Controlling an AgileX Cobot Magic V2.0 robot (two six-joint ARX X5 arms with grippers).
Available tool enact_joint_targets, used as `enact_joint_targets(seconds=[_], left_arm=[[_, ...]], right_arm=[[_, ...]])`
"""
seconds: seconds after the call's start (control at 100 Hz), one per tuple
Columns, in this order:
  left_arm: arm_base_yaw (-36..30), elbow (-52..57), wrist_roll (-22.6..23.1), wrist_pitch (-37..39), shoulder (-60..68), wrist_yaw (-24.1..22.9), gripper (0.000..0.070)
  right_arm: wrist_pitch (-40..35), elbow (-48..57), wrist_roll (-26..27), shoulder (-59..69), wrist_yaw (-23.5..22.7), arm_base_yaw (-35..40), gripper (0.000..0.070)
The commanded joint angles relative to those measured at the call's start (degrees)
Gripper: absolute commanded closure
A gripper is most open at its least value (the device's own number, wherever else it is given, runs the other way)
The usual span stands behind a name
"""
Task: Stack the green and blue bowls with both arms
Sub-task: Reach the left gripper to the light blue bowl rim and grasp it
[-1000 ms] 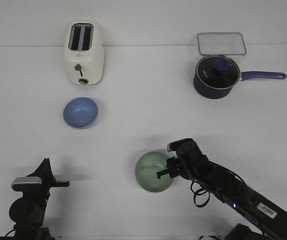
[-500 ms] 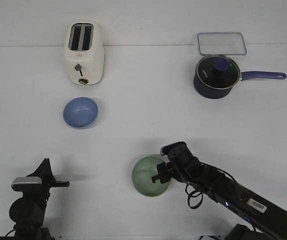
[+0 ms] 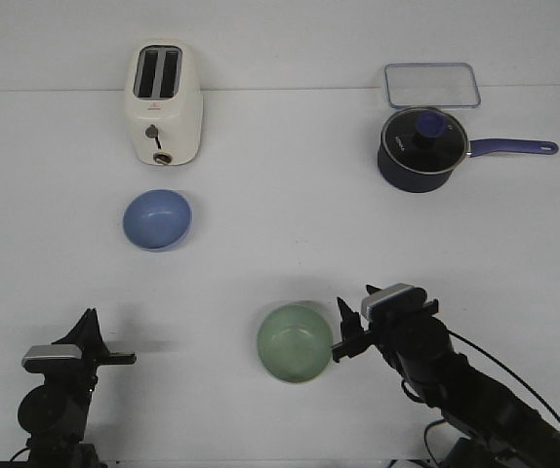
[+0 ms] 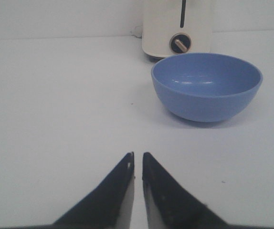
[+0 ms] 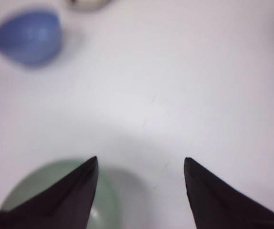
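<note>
Sitting nearest the robot on the white table, the green bowl rests upright a little right of centre. The right gripper is just beside its right rim; from the front view I cannot tell whether a prong touches the rim. In the right wrist view the two dark fingers stand wide apart, one lying over the edge of the green bowl, the other over bare table, with nothing clamped between them. The picture there is blurred, so contact cannot be judged.

At the near left, the left gripper hangs above bare table, well apart from both bowls. Its wrist view shows the fingers drawn almost together, only a thin slit between the tips, holding nothing.

Farther back on the left stands the blue bowl, upright and empty, well apart from the green one, with open table between them. Just behind it is a cream toaster, close to the bowl but not touching.

On the far right, a dark navy saucepan with a glass lid points its handle to the right. A clear rectangular container lies just behind the pan, near the table's far edge.
</note>
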Motion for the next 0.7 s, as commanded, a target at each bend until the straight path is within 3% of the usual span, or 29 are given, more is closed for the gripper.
enact_joint_targets(seconds=[0.0, 0.11, 0.33, 0.48, 0.61, 0.65, 0.69], left_arm=[[0.0, -1.0, -2.7, 0.6, -0.1, 0.2, 0.0685], [0.0, -1.0, -13.6, 0.5, -0.1, 0.3, 0.0685], [0.0, -0.3, -23.8, 3.4, -0.1, 1.8, 0.0689], [0.0, 8.5, -24.6, 3.0, 5.6, 0.9, 0.0689], [0.0, 21.4, -20.6, -1.2, 21.4, 0.9, 0.0687], [0.0, 25.8, -20.0, -3.3, 27.3, 1.2, 0.0662], [0.0, 30.1, -19.4, -5.4, 33.3, 1.9, 0.0574]], right_arm=[[0.5, -2.2, -1.6, -3.6, 2.2, 1.7, 0.0324], [2.1, -7.4, -1.5, -10.9, 4.2, 4.0, 0.0324], [1.4, -11.5, -1.0, -18.3, 4.5, 5.0, 0.0325], [1.5, -11.5, -1.0, -18.4, 4.5, 5.0, 0.0325], [1.7, -11.5, -1.0, -18.2, 4.5, 5.0, 0.0325], [1.8, -11.5, -1.0, -18.2, 4.5, 5.0, 0.0325], [1.8, -11.5, -1.0, -18.2, 4.6, 5.0, 0.0325]])
